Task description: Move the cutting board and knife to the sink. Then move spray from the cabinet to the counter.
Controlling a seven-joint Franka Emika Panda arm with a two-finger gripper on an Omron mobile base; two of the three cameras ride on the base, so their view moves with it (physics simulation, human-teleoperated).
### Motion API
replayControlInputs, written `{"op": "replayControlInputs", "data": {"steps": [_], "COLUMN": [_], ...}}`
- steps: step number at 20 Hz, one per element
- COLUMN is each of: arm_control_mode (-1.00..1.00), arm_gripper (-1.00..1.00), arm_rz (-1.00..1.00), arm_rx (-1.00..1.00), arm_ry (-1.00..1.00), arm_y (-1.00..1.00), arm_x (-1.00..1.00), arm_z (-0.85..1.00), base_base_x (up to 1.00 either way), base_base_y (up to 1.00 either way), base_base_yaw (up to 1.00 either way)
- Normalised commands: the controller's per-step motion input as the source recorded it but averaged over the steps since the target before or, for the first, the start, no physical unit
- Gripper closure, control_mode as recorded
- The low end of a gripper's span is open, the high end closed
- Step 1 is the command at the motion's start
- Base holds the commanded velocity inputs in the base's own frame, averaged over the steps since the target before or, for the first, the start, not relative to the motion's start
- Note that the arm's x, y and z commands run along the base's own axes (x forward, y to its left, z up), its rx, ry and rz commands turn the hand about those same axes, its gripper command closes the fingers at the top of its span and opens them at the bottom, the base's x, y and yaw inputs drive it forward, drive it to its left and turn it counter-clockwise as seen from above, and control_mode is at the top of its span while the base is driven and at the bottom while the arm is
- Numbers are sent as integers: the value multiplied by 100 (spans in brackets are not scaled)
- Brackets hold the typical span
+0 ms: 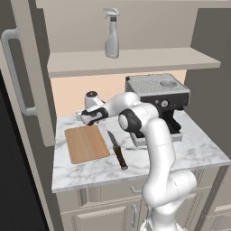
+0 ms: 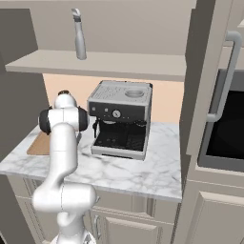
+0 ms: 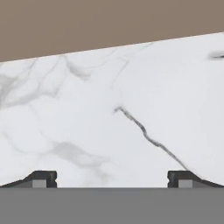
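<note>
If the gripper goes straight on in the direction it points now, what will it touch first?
Most likely the bare counter. In the hand view the gripper, jaws open wide, looks onto plain marble with nothing between. In the left base view it sits near the back edge of the board, so the board seems beside that line, though depth is unclear.

Arm hides most of the cutting board point(image 2: 39, 144).

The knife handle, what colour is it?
Dark brown; the knife shows best in the left base view.

cutting board point(image 1: 86, 143) on counter point(image 1: 198, 151) | knife point(image 1: 117, 150) just right
</note>
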Motion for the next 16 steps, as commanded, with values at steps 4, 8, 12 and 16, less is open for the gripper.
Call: {"op": "replayControlInputs", "data": {"steps": [4, 8, 12, 16], "arm_control_mode": [-100, -100, -100, -100], "arm_gripper": [-100, -100, -100, -100], "arm_rz": [-1, 0, 0, -2], "arm_rx": [0, 0, 0, 2], "arm_ry": [0, 0, 0, 0], "arm_y": [0, 0, 7, 5], "arm_x": [0, -12, -32, -45], "arm_z": [-34, -36, -36, -32], "base_base_x": [0, 0, 0, 0], "base_base_y": [0, 0, 0, 0], "base_base_yaw": [0, 0, 0, 0]}}
